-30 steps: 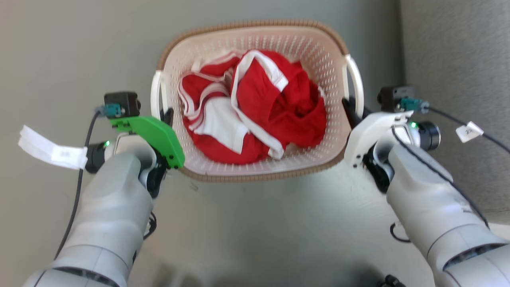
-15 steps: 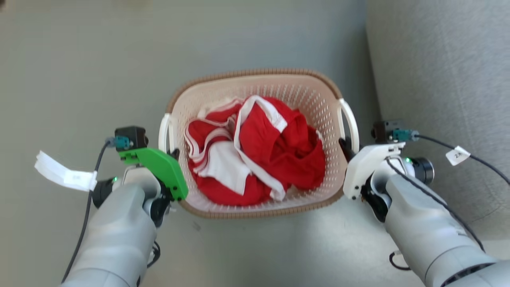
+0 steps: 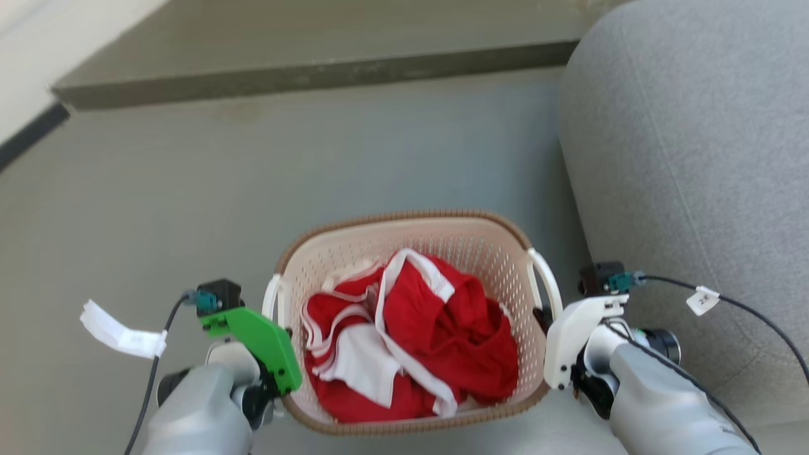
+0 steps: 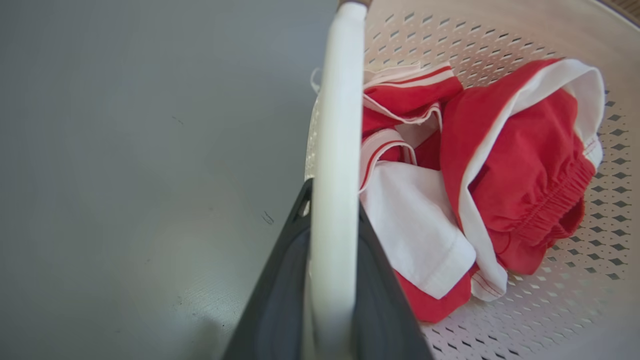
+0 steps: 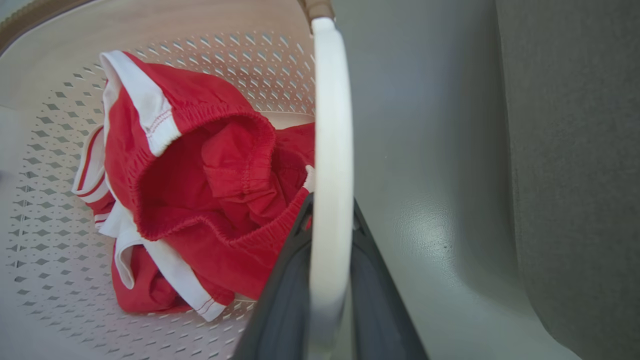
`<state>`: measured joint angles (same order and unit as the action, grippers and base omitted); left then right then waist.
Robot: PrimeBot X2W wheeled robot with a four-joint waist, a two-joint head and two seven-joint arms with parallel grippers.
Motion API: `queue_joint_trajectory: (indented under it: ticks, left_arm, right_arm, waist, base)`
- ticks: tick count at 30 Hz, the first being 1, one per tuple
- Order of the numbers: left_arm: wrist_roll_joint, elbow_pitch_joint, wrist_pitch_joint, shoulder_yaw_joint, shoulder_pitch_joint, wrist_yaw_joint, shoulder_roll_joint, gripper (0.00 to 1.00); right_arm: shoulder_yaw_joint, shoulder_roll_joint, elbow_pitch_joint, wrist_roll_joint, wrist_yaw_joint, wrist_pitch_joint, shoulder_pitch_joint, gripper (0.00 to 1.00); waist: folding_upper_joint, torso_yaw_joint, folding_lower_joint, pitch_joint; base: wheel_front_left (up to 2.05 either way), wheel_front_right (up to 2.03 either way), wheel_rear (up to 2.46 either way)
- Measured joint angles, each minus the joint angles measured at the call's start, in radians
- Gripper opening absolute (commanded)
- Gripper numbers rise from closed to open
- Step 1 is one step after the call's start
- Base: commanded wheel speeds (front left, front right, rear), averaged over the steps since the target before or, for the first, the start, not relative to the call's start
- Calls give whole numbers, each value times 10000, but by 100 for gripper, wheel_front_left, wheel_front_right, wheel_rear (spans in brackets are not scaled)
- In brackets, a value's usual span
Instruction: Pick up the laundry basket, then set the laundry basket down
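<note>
The laundry basket (image 3: 442, 243) is cream with perforated walls and a brown woven-look rim, and it hangs between my two arms. Red and white clothes (image 3: 411, 335) lie bunched inside it. My left gripper (image 3: 280, 333) is shut on the basket's white left handle (image 4: 335, 125), whose bar runs between the dark fingers (image 4: 280, 280). On the other side, my right gripper (image 3: 545, 316) is shut on the white right handle (image 5: 330, 125) in the same way. In both wrist views grey floor lies beyond the handles.
A grey upholstered seat (image 3: 682, 158) bulges close on the right, beside the basket and my right arm. A low darker ledge (image 3: 316, 76) crosses the back. A pale wall with a dark baseboard (image 3: 31, 129) is at the far left. Grey floor (image 3: 189, 189) lies ahead.
The head camera has moved: the basket and both grippers now sit lower and smaller in view, and the ledge and wall have come in. Both grippers keep their hold on the handles.
</note>
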<state>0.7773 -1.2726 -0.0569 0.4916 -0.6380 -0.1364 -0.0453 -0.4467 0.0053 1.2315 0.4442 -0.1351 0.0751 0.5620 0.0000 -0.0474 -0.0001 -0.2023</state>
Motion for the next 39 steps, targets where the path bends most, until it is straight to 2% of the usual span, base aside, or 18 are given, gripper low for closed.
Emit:
queue_joint_trajectory:
  ticks: [9,19,30,39]
  left_arm:
    - [178,-107,-512,6,738,0,2,0]
    - [280,-130,-763,2,1016,0,27,0]
    - [464,-140,-1358,6,1689,0,50,0]
    - [556,-146,-1538,8,1880,4,52,0]
  right_arm:
    - [-476,-6,-293,646,4,-786,-816,0]
    - [-817,-59,-489,1116,17,-1361,-1015,0]
    - [-1108,-67,-489,1542,19,-1789,-1621,0]
    - [-1166,-67,-491,1791,19,-1944,-1822,0]
  waist:
    - [0,18,0,1296]
    - [0,-13,0,2443]
    - [0,-39,0,3195]
    - [0,-75,0,3344]
  base:
    - [0,0,0]
    - [0,0,0]
    - [0,0,0]
    - [0,0,0]
